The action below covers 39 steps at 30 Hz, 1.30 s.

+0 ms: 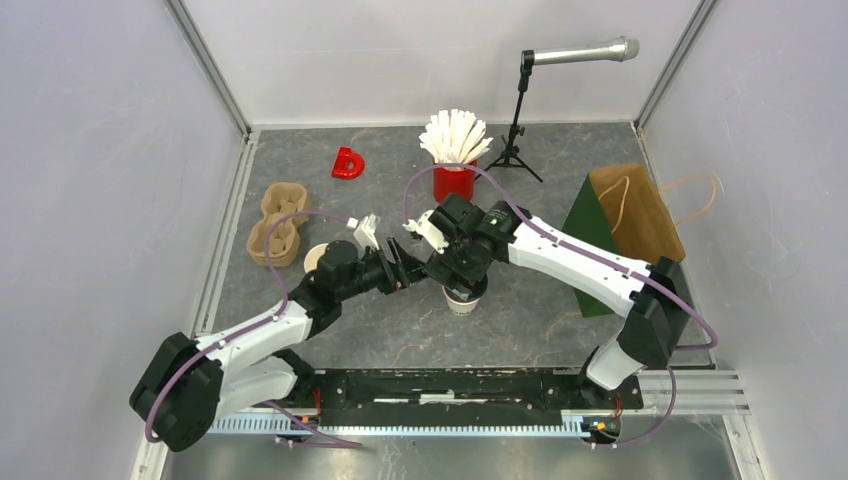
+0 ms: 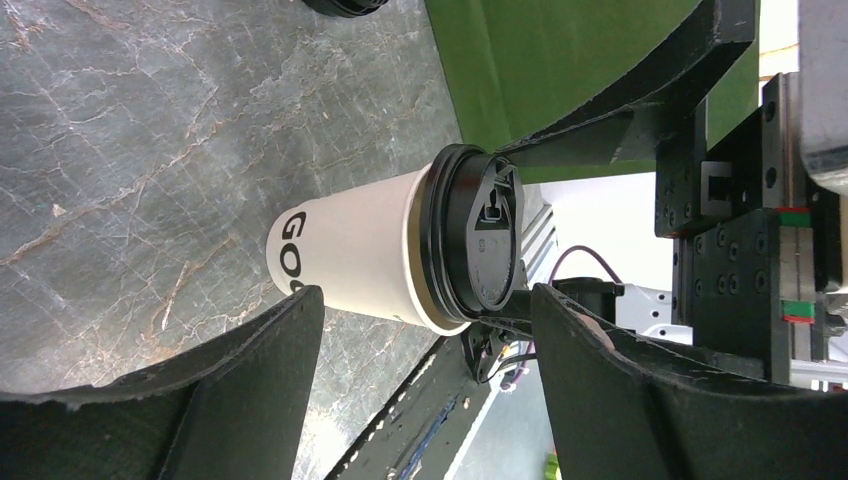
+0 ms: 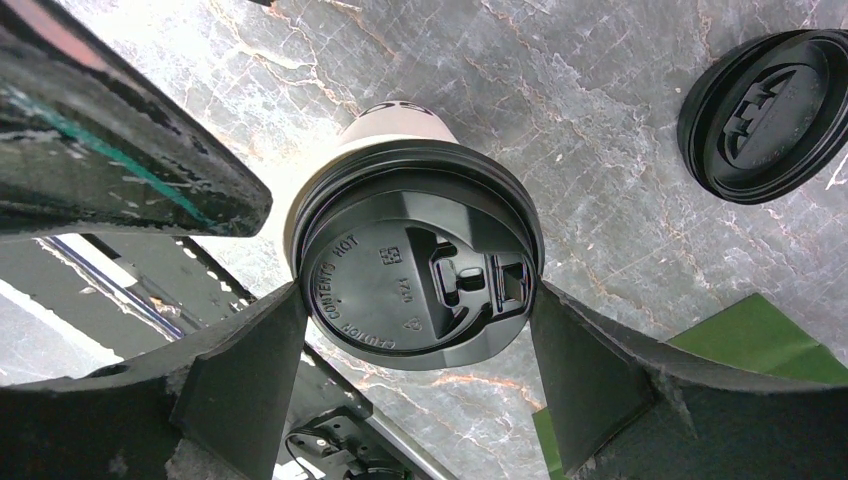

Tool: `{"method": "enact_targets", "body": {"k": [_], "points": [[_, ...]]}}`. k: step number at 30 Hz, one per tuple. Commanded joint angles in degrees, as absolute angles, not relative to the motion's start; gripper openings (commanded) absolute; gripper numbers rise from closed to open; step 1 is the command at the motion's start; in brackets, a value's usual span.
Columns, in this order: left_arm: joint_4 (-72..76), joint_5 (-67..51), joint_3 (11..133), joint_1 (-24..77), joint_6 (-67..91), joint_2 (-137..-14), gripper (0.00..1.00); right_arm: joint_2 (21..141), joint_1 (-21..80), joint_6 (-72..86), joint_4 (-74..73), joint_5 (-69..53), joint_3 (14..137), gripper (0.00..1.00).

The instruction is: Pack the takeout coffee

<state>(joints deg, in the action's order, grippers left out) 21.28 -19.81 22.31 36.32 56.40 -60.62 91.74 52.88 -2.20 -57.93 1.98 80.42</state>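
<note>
The right gripper (image 3: 418, 297) had its fingers spread wide, flanking the lid (image 3: 415, 285) of the cup (image 2: 350, 250) between them; contact was unclear. The left gripper (image 2: 425, 300) had its fingers spread too, the cup just beyond their tips. A loose lid (image 3: 765, 115) lay farther off.

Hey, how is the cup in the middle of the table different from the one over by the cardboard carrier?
The lidded cup wears a black lid; the open cup has none, its cream inside showing. The right pincer straddles the lidded cup; no pincer is at the open cup, which stands by the carrier. Both are white paper cups, upright.
</note>
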Motion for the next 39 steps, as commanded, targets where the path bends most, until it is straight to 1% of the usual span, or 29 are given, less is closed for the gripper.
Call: {"method": "enact_targets", "body": {"k": [1, 16, 30, 35, 36, 37, 39], "points": [[24.11, -19.68, 21.96, 35.86, 57.57, -61.39, 0.81, 91.54, 53.19, -1.93, -58.15, 1.75, 83.13, 0.86], [24.72, -20.12, 22.50, 35.86, 57.30, -63.57, 0.80, 92.24, 53.18, -2.35, -57.03, 0.16, 82.27, 0.86], [24.78, -20.11, 22.59, 35.77, 56.95, -64.05, 0.80, 92.98, 53.28, -2.81, -57.42, -1.84, 81.92, 0.88], [24.76, -20.08, 22.59, 35.77, 56.87, -64.57, 0.80, 92.72, 53.31, -3.03, -57.19, -1.52, 81.74, 0.91], [24.85, -20.13, 22.59, 35.77, 56.87, -64.75, 0.80, 92.72, 53.27, -3.07, -57.28, -1.43, 81.74, 0.92], [24.94, -20.19, 22.59, 35.77, 56.85, -64.96, 0.80, 92.64, 53.28, -3.14, -57.20, -1.17, 81.78, 0.98], [25.12, -20.30, 22.68, 35.77, 56.78, -65.23, 0.80, 92.33, 53.22, -3.16, -57.18, -0.82, 81.98, 0.98]]}}
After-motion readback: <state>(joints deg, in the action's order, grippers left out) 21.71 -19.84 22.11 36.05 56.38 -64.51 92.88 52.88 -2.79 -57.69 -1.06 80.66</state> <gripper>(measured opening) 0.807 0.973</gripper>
